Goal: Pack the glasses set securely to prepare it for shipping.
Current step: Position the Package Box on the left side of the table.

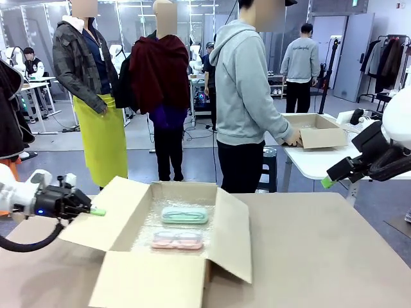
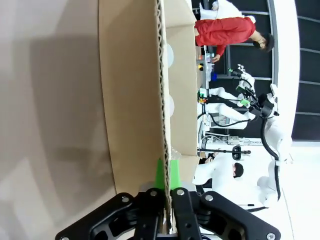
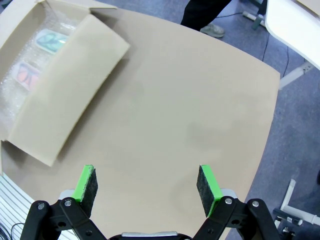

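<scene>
Two glasses cases lie inside the cardboard box (image 1: 160, 256) on bubble wrap, long axes running left-right; the mint case (image 1: 184, 214) sits toward the box's far side, the pink case (image 1: 177, 240) nearer the robot; the left gripper (image 1: 96, 211) pinches the box's left flap (image 2: 135, 100); the right gripper (image 3: 147, 182) hangs spread wide, well right of the box, holding nothing.

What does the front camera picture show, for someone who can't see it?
An open cardboard box sits on a table, holding a mint green glasses case and a pink glasses case on bubble wrap. The left gripper pinches its left flap.
</scene>
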Action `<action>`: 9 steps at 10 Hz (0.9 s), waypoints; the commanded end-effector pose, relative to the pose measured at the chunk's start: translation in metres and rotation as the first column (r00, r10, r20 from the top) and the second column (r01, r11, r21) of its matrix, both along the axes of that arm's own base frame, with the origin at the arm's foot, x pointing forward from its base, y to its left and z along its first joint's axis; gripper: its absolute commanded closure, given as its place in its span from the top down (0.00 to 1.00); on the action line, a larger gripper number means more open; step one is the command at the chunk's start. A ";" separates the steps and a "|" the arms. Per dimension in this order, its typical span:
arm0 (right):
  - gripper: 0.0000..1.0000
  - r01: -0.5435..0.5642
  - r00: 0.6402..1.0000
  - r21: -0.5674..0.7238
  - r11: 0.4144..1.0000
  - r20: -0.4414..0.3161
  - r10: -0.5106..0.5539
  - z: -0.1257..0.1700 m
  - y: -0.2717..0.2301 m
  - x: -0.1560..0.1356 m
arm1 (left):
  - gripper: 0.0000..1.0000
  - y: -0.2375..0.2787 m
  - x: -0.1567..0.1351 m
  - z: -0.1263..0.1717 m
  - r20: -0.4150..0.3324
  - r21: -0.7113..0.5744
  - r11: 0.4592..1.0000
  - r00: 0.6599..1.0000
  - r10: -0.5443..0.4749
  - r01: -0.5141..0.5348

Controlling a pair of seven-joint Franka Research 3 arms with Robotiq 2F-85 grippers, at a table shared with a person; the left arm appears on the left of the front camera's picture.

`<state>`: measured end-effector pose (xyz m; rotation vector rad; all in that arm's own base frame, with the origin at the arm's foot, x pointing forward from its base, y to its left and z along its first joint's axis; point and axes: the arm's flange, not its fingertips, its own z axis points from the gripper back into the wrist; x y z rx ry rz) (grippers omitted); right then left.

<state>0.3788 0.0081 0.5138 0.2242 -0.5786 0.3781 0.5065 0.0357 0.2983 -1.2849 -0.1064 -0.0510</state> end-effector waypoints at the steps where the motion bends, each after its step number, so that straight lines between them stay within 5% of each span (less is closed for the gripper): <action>1: 1.00 0.004 1.000 -0.002 1.000 0.010 -0.004 -0.001 0.001 0.000 | 0.00 0.045 0.007 0.009 -0.022 -0.003 1.000 1.000 0.013 -0.013; 9: 1.00 0.004 1.000 -0.002 1.000 0.010 -0.004 -0.001 0.001 0.000 | 0.00 0.241 -0.026 0.033 -0.056 0.115 0.992 0.997 0.049 -0.043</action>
